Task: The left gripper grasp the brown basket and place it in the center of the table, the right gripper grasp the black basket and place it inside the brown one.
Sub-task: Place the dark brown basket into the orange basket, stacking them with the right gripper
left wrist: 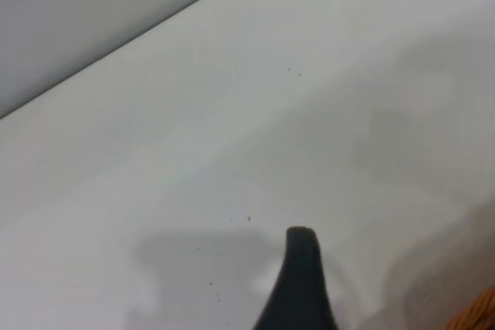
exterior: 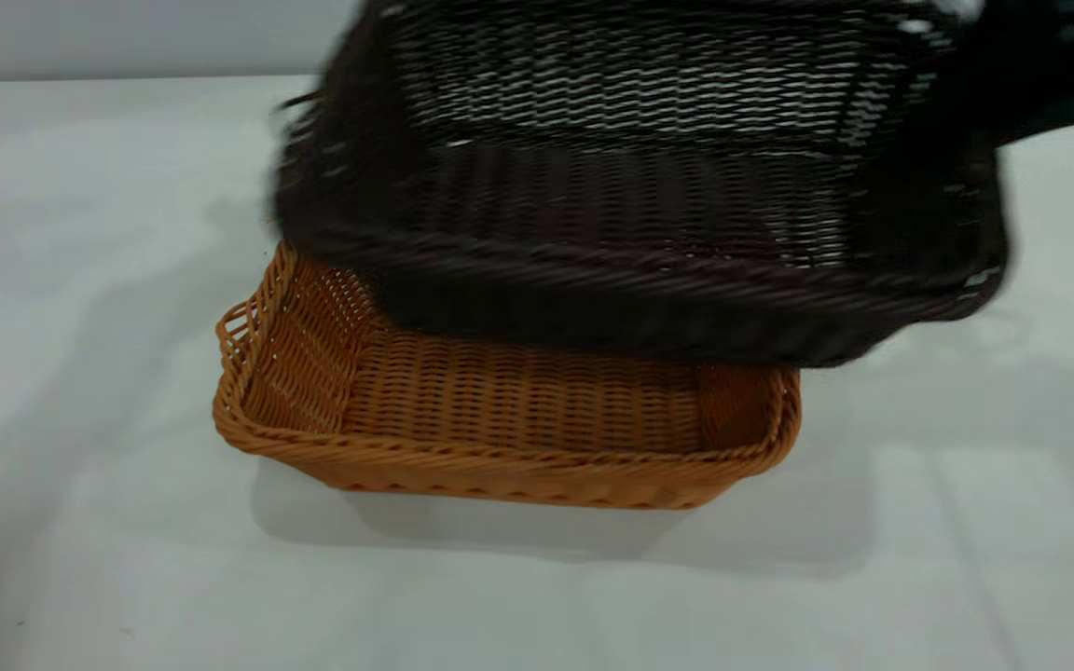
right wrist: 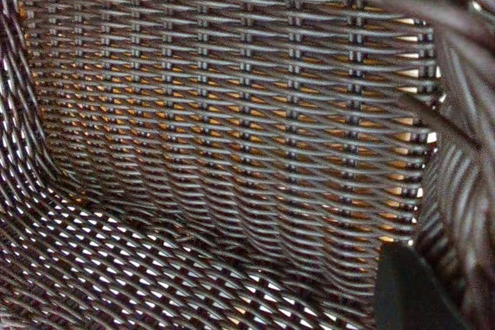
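Note:
The brown basket (exterior: 500, 410) stands flat on the table (exterior: 80, 373) near its middle. The black basket (exterior: 630, 186) hangs tilted just above the brown basket's far half, overlapping it. My right gripper (exterior: 1012, 84) shows as a dark blur at the black basket's right end and is shut on its wall. In the right wrist view one finger (right wrist: 406, 291) lies inside the black basket (right wrist: 216, 129), with orange showing through the weave. My left gripper (left wrist: 379, 268) is over bare table and empty. One dark finger (left wrist: 300, 268) shows, and a corner of the brown basket (left wrist: 481, 313) lies beside it.
A pale wall (exterior: 127, 37) runs behind the table's far edge. The table edge (left wrist: 131, 40) also shows in the left wrist view. Bare tabletop lies left, right and in front of the brown basket.

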Controlling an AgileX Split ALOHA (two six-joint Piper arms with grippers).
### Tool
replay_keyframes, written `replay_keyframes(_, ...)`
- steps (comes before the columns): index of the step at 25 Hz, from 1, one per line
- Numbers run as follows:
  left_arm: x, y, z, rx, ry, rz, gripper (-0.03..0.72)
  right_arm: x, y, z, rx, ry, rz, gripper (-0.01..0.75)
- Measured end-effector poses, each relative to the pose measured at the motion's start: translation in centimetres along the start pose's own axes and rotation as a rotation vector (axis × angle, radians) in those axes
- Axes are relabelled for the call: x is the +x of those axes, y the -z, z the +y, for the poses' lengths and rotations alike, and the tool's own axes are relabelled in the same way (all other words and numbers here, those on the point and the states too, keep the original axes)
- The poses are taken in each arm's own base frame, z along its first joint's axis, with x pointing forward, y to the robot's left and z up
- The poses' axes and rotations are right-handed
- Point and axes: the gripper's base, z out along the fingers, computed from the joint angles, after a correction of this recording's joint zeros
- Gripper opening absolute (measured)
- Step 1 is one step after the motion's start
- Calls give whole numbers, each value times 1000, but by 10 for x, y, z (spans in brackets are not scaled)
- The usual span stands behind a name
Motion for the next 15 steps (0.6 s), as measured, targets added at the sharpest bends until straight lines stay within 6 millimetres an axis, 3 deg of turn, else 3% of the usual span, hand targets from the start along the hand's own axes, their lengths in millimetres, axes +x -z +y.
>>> replay_keyframes(5,0,0,0,1,0,1,563,5,-24,26,29,63,-13,77)
replay_keyframes(15,0,0,0,1,0,1,563,5,-61,12,45,-8,32,77)
